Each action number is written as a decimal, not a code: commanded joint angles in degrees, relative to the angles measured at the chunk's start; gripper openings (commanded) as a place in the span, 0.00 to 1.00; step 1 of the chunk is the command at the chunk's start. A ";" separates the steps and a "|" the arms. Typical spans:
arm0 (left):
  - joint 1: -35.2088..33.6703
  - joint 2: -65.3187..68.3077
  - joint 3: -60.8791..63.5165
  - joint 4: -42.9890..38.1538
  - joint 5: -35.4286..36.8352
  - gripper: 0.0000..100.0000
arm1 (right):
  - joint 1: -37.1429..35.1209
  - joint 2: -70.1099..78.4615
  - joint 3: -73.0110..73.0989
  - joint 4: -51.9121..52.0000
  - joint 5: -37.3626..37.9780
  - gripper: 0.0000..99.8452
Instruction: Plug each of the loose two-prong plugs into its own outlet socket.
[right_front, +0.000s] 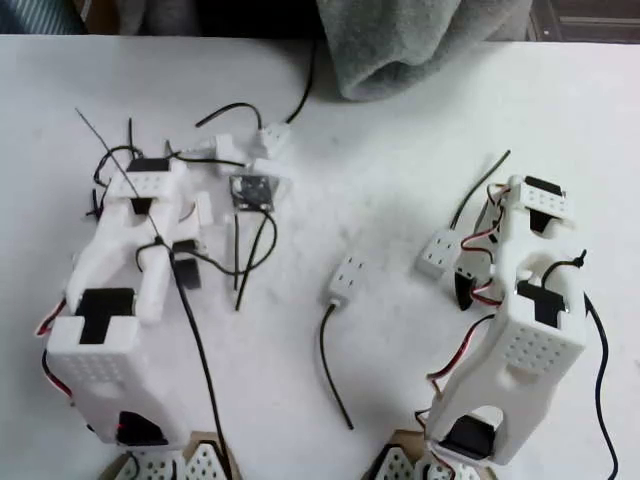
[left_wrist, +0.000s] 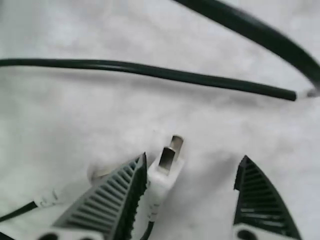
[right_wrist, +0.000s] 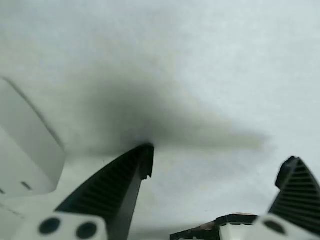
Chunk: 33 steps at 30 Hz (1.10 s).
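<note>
A white two-prong plug (left_wrist: 164, 167) lies flat on the table between the fingers of my left claw (left_wrist: 194, 159). Its body touches one finger (left_wrist: 115, 195) and sits well apart from the other, and its two metal prongs point away from my wrist. That claw stands wide and grips nothing. Just beyond the prongs a thin black cable (left_wrist: 150, 72) crosses the table and ends in a cut tip, and a thicker black cable (left_wrist: 260, 35) slants past farther off. My right claw (right_wrist: 220, 155) is spread wide too, with nothing in it, low over its own shadow on the table, and a white socket block (right_wrist: 25, 145) sits just beside one of its fingers. From the high view, a second socket block (right_front: 348, 278) lies near the middle of the table between my two arms, and its black cord (right_front: 335, 370) trails toward my side. Around my left arm lie a dark square piece (right_front: 252, 190), another white plug (right_front: 272, 137) on a black lead running to the far edge, and loops of black cord. The white table (right_front: 400, 150) is pale and matte. A grey cloth (right_front: 420, 40) drapes over its far edge, with a dark room behind it. Bare white tabletop stretches from the middle block to that cloth.
</note>
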 joint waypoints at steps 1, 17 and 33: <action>0.48 -0.57 -1.05 0.00 -10.90 0.25 | -0.48 0.75 -0.35 -1.89 0.62 0.39; -3.82 -0.66 -0.97 0.00 -15.38 0.23 | -0.57 0.75 -0.35 -1.89 0.62 0.39; -3.30 -0.40 -0.88 -0.88 -15.38 0.25 | -1.01 0.75 -0.35 -1.98 0.62 0.39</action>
